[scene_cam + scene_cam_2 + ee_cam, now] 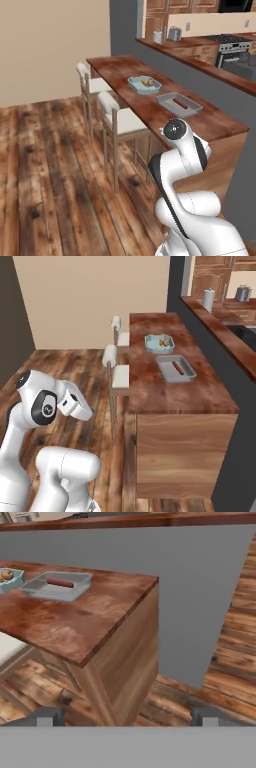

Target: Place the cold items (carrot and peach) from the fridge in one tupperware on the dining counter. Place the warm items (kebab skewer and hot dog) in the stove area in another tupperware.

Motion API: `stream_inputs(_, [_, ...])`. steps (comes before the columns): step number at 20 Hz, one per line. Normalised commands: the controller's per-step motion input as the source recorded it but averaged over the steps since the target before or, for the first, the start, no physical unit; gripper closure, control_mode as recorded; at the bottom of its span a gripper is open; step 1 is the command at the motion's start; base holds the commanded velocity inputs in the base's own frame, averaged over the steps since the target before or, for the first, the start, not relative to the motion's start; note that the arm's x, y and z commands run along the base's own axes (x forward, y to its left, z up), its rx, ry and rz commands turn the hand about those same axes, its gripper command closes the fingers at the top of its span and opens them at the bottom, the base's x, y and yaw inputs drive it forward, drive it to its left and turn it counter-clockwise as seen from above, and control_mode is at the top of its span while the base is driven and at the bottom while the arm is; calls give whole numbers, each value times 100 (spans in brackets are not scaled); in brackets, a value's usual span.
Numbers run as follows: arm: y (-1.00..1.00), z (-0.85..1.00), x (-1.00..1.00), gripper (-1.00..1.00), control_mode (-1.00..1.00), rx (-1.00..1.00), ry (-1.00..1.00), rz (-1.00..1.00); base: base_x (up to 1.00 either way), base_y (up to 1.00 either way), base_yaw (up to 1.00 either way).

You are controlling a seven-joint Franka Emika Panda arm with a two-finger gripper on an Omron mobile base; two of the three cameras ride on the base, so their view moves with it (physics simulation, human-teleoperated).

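Two tupperware boxes stand on the brown dining counter [125, 70]. The pale blue one [144, 84] [160, 343] holds orange and peach-coloured pieces [162, 342]; I cannot tell carrot from peach. In the grey one [180, 104] [175, 368] [57, 585] lies a red hot dog [180, 103] [177, 366] [60, 583]. The kebab skewer is out of view. My gripper [127, 718] is open and empty, its fingertips [47, 717] wide apart. It hangs low before the counter's near end, well short of the boxes.
Two white stools [120, 120] [90, 82] stand along the counter's left side. A grey half wall [200, 592] borders its right side, with the stove [232, 47] in the kitchen behind. Wooden floor [50, 175] lies open to the left.
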Motion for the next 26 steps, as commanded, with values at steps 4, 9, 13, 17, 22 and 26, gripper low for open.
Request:
stream_inputs(4, [0, 0, 0, -100, 100, 0, 0, 0, -88, -12, 0])
stream_inputs(9, [0, 0, 0, -100, 100, 0, 0, 0, -45, -56, 0])
stream_inputs(13, [0, 0, 0, -100, 100, 0, 0, 0, -13, -85, 0])
stream_inputs(17, [0, 0, 0, -100, 100, 0, 0, 0, -16, -99, 0])
stream_inputs(22, [0, 0, 0, -100, 100, 0, 0, 0, -66, -87, 3])
stream_inputs(26, [0, 0, 0, -100, 100, 0, 0, 0, -80, -65, 2])
